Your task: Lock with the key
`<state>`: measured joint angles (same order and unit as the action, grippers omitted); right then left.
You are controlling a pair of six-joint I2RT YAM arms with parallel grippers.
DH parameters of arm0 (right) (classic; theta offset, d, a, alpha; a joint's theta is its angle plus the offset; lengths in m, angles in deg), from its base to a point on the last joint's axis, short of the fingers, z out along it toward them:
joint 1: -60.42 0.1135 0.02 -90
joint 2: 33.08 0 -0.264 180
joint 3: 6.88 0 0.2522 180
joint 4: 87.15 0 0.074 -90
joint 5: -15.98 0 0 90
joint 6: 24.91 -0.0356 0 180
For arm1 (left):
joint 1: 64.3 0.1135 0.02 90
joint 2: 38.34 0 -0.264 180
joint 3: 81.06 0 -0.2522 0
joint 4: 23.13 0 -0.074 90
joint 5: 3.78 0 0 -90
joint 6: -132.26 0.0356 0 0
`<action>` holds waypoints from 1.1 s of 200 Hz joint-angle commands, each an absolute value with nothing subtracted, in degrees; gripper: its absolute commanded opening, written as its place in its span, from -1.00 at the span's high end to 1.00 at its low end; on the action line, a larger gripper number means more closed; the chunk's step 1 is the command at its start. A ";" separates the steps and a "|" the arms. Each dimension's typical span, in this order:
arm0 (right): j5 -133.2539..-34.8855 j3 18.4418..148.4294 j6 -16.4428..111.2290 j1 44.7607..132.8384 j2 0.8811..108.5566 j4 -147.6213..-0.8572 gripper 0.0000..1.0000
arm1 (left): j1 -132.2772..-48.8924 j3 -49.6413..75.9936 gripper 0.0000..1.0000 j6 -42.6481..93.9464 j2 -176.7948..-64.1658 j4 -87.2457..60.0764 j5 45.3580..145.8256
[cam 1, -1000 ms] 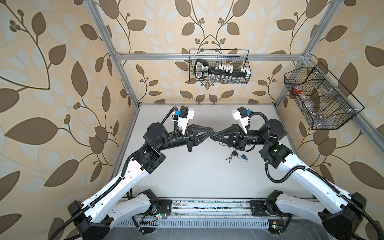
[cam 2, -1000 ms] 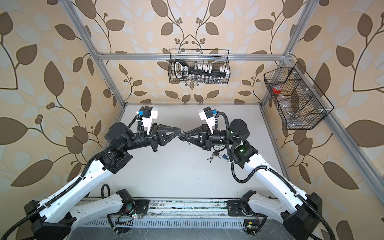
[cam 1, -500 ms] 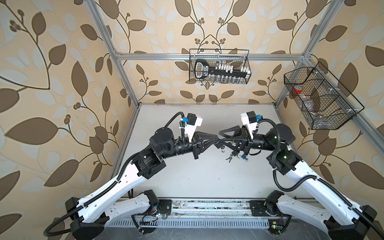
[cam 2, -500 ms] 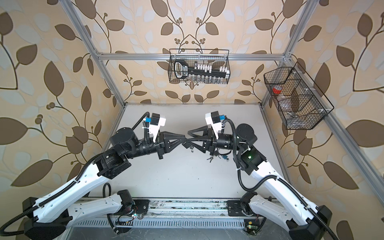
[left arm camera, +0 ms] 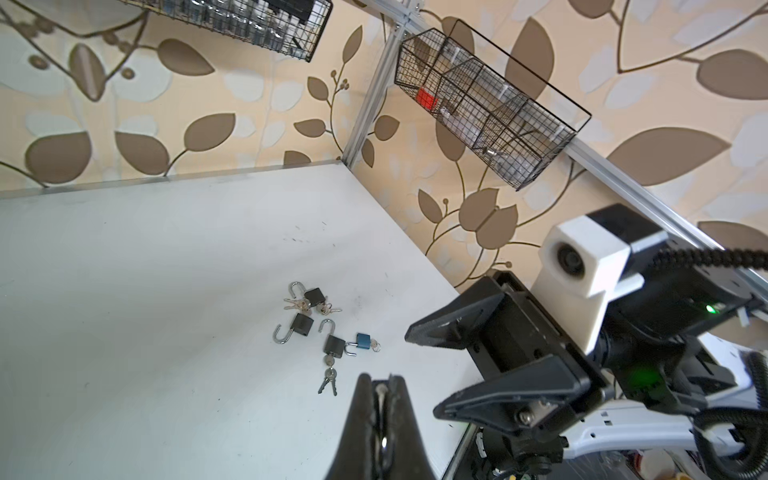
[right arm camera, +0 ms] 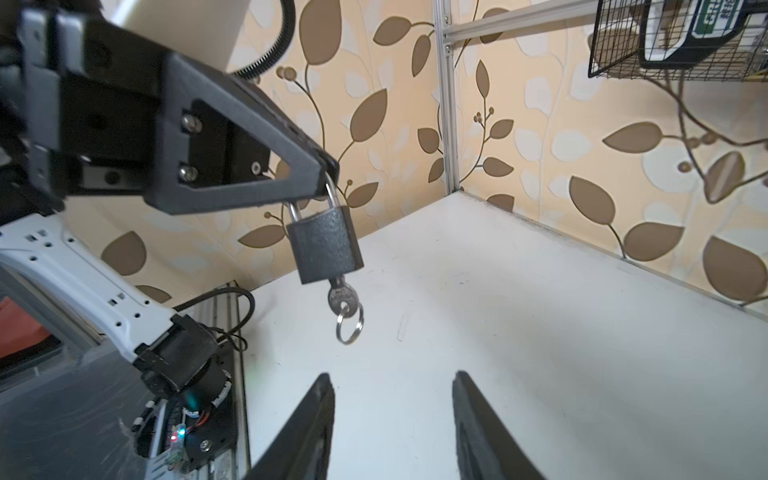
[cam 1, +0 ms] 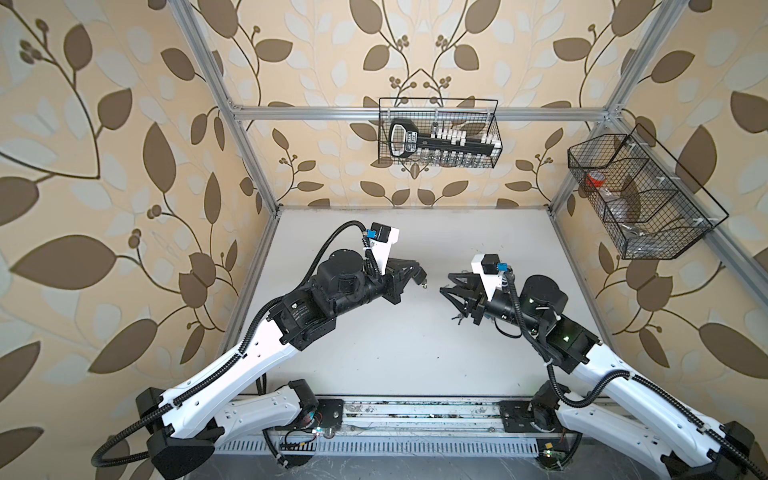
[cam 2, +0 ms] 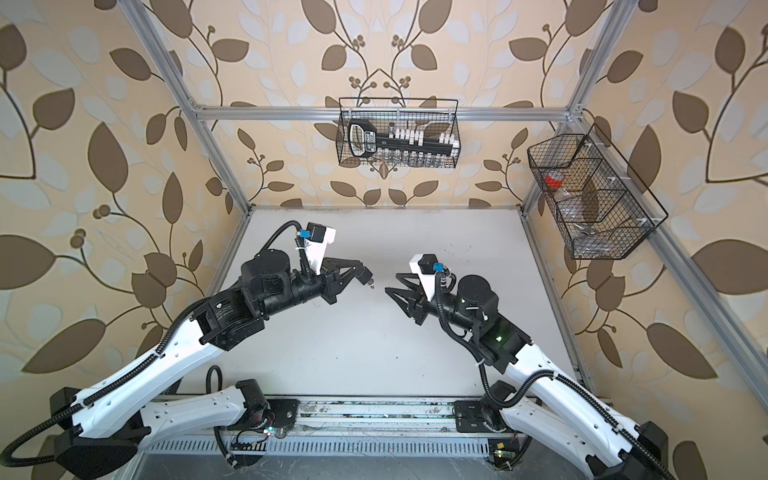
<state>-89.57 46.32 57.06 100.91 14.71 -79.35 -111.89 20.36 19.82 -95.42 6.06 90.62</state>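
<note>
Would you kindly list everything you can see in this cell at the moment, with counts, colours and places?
Held padlock: one, dark grey, hanging by its shackle from the left gripper, above the table.
Key: one, silver, in that padlock's keyhole, ring attached.
Loose padlocks: four, three black and one blue, clustered on the table near the right arm.
Loose keys: several, silver, among those padlocks.
Back basket: one, black wire, rear rail, holding a black tool set.
Side basket: one, black wire, right wall, a red item inside.
Table: one, white.
Left gripper: shut on the shackle.
Right gripper: open, empty, facing the held padlock.
</note>
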 commanded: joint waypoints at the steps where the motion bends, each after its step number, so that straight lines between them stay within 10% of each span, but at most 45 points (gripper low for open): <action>1: -82.25 44.45 60.32 104.70 14.95 -86.42 0.07 | -111.94 18.39 1.00 18.04 -93.58 3.79 87.61; 220: -72.34 46.09 66.02 114.55 28.33 -107.66 0.34 | -111.93 21.58 1.00 14.31 -89.17 4.25 85.99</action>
<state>-72.50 43.77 66.33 114.04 27.71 -107.89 -111.89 20.88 14.97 -90.87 6.78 87.22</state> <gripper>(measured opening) 0.343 0.051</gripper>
